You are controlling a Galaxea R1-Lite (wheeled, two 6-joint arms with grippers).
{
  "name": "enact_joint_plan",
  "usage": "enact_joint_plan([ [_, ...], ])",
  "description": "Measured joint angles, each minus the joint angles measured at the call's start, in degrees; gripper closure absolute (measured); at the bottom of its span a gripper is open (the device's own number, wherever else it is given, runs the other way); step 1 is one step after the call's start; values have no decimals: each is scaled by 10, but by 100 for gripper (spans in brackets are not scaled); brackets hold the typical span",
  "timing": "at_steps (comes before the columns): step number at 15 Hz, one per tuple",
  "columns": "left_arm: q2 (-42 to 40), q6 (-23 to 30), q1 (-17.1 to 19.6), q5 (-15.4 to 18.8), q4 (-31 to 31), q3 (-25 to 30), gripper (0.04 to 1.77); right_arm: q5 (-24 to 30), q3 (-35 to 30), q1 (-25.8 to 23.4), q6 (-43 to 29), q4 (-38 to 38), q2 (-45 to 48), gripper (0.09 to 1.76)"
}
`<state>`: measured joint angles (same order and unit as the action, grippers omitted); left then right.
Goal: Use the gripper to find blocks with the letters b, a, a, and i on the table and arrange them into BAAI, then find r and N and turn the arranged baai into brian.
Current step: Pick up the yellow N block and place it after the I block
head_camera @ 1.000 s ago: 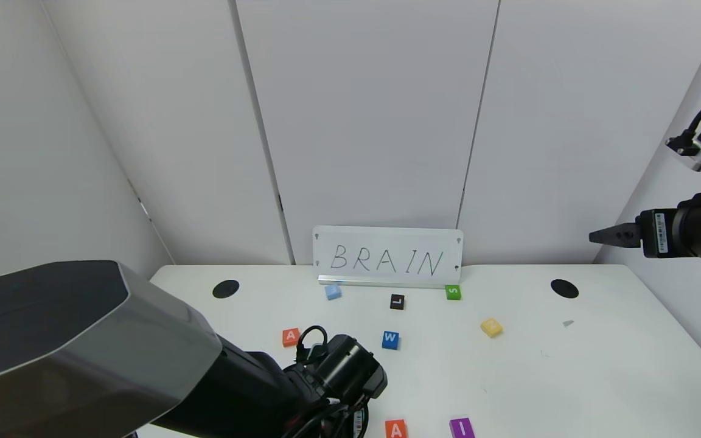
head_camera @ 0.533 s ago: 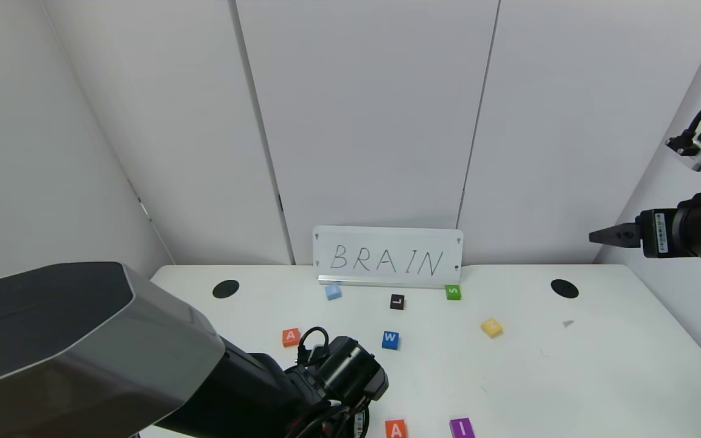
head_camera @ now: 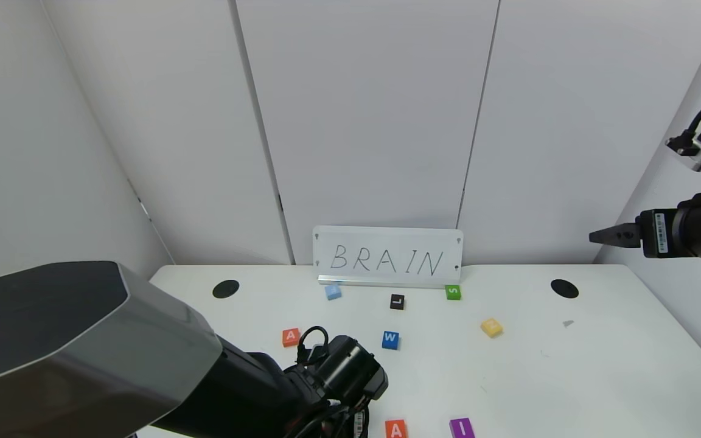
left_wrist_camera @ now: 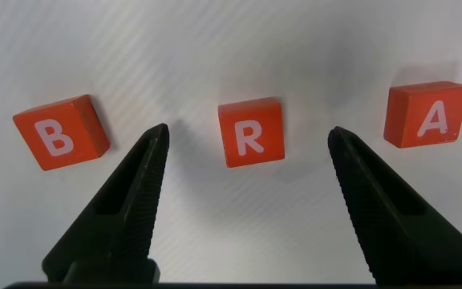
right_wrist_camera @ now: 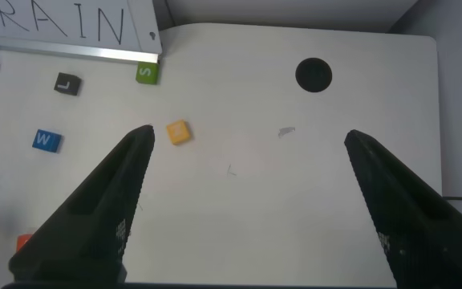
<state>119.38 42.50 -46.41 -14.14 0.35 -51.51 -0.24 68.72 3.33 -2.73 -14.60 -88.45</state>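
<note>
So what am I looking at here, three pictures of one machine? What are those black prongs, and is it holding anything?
One two-armed robot, seen by three cameras: one on its head, one on each wrist. The black prongs are gripper fingers. The left gripper hangs open over the table, its fingers either side of the R block without touching it, between the B block and an A block. The right gripper is raised, open and empty. Other letter blocks lie scattered before a sign reading BRAIN.

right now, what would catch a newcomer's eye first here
The left pincer hangs open over the table, its fingers either side of the orange-red R block, not touching it, with B and A flanking. At the table's back stands a white sign reading BRAIN.
</note>
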Motion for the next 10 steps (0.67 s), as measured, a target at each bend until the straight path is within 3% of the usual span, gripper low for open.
enact_joint_plan([
  [5, -30, -15, 4, -3, 7, -15, 25, 0, 0, -1, 0, 0, 0, 14],
  [10, -69, -31, 18, -5, 70, -60, 17, 1, 2, -4, 0, 0, 1, 14],
])
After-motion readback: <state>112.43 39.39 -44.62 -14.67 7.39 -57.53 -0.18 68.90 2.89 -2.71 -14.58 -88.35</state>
